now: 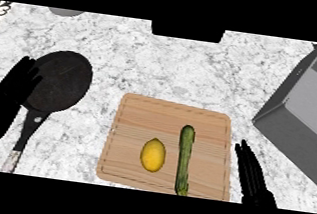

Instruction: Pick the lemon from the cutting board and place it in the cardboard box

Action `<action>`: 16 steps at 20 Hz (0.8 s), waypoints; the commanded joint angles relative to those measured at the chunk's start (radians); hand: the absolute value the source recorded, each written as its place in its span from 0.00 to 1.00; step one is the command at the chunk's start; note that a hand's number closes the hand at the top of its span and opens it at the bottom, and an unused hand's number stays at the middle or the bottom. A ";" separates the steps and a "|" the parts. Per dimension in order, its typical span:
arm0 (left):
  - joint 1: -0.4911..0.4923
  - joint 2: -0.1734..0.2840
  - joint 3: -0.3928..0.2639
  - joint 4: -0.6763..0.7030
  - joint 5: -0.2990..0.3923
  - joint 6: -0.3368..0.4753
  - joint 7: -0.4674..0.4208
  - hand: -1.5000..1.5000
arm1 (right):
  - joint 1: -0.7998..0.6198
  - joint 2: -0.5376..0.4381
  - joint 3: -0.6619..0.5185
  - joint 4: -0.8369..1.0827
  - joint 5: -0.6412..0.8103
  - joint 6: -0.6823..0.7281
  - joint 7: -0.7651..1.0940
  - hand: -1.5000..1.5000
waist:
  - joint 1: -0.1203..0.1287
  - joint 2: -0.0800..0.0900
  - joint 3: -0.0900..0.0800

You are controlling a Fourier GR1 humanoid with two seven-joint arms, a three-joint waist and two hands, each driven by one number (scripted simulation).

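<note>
Speckled white-and-grey marble counter filled the view, and near its centre lay a pale rectangular wooden cutting board. On the board's near half rested the oval yellow lemon, and just to its right, apart from it, lay a long slim dark-green cucumber running near to far. At the right, well apart from the board, stood the grey cardboard box, its flap raised; its inside could not be seen and the frame's edge cut it off.

Nothing of the task seemed done: the lemon sat untouched on the board, and picking, carrying and placing all remained. The right hand showed just beside the board's right edge, its black fingers straight and holding nothing, short of the lemon with the cucumber between them. The left hand rested at the far left, fingers up and relaxed, holding nothing, partly overlapping a round black frying pan whose handle ran toward the near edge.

A dark block at the far edge and a grey round shape at the far left were cut off and hard to identify.
</note>
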 commanded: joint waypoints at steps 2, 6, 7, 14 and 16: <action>0.003 -0.016 -0.019 0.001 -0.010 -0.007 -0.014 0.50 | -0.057 0.032 0.047 -0.045 0.144 0.250 0.323 0.00 | 0.020 0.006 0.001; 0.001 -0.015 -0.019 -0.013 -0.007 -0.009 -0.001 0.50 | -0.163 0.162 0.104 -0.090 0.205 0.458 0.591 0.00 | 0.036 0.004 0.005; -0.001 0.001 -0.008 -0.013 0.022 -0.039 0.018 0.50 | -0.191 0.199 0.122 -0.071 0.214 0.517 0.652 0.00 | 0.040 0.005 0.007; -0.051 -0.021 0.002 0.000 0.016 -0.010 0.041 0.50 | -0.463 0.448 0.118 -0.002 0.144 0.763 0.991 0.00 | 0.031 0.006 0.012; -0.039 -0.018 0.002 -0.007 -0.005 0.004 0.054 0.50 | -0.448 0.450 0.159 0.016 0.131 0.726 1.026 0.00 | 0.019 0.003 0.014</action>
